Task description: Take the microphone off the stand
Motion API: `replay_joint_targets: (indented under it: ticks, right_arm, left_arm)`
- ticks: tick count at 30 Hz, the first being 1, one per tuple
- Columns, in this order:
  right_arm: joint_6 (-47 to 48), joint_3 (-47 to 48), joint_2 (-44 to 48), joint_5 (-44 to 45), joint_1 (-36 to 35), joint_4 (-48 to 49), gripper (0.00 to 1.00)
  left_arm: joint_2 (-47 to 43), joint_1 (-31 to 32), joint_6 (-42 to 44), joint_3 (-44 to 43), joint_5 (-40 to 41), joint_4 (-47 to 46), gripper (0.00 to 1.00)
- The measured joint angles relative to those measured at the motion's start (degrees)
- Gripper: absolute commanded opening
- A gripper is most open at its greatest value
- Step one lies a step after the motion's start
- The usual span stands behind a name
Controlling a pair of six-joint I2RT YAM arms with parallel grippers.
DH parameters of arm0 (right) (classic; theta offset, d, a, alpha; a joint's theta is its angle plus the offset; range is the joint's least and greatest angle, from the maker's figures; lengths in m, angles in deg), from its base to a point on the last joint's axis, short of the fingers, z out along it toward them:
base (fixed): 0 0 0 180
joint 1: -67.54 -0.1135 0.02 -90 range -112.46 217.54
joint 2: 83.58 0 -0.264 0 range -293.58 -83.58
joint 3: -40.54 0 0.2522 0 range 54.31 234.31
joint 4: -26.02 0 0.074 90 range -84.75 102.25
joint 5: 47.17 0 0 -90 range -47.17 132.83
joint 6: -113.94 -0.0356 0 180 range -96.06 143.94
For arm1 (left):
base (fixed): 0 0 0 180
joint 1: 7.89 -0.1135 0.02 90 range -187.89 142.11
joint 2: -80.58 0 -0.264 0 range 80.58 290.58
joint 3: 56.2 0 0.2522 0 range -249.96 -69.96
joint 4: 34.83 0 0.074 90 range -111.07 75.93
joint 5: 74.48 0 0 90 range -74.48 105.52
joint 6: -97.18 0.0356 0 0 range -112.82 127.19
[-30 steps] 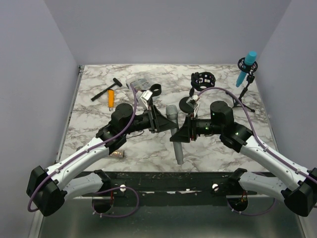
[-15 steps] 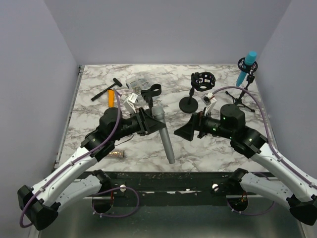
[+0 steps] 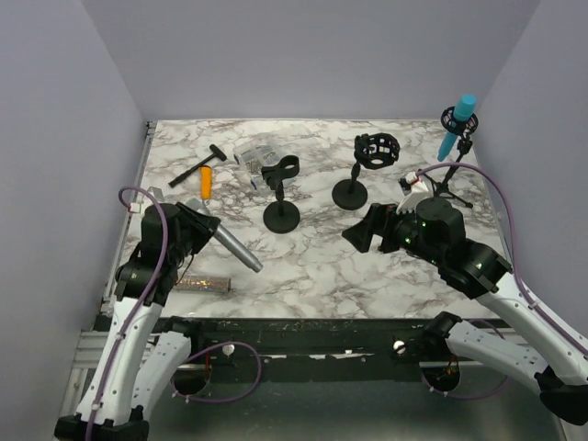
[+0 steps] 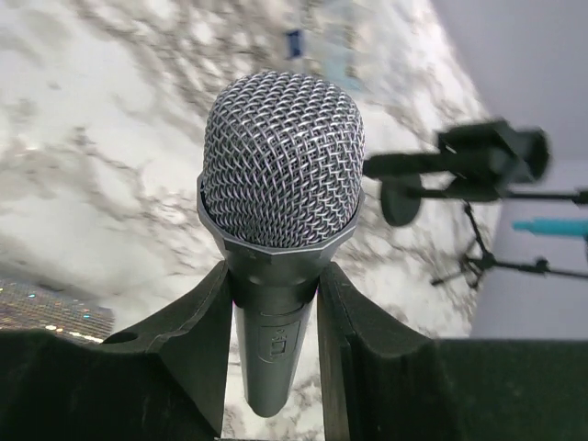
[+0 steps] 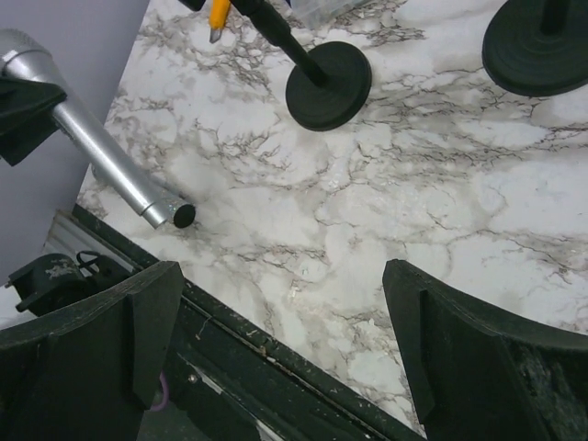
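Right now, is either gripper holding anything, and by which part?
The left gripper grips the microphone by its handle, just below the mesh head. The right gripper is open and empty.

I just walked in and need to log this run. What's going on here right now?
The left gripper is shut on the silver microphone and holds it over the left side of the table, apart from everything else. The black stand with the clip is empty mid-table. The right gripper is open, holds nothing and hovers near the front edge. The microphone is off the stand but apparently not yet set down.
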Motion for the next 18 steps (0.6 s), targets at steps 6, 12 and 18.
replay_joint_targets:
  ticks: [6,12,18]
  right_arm:
    - [-0.4,0.5,0.0,1.3,0.0,-0.8,1.00]
    - [-1.6,0.8,0.4,1.5,0.0,-2.1,1.00]
    - [-3.7,0.8,3.2,2.1,0.0,-4.1,1.00]
  left_arm:
    - [16.5,-12.5,-4.2,-1.1,-0.4,4.0,0.00]
    - [36.4,-19.8,-9.1,-5.5,-0.8,6.0,0.00]
    - [44.3,-24.3,-13.6,-5.9,-1.8,5.7,0.00]
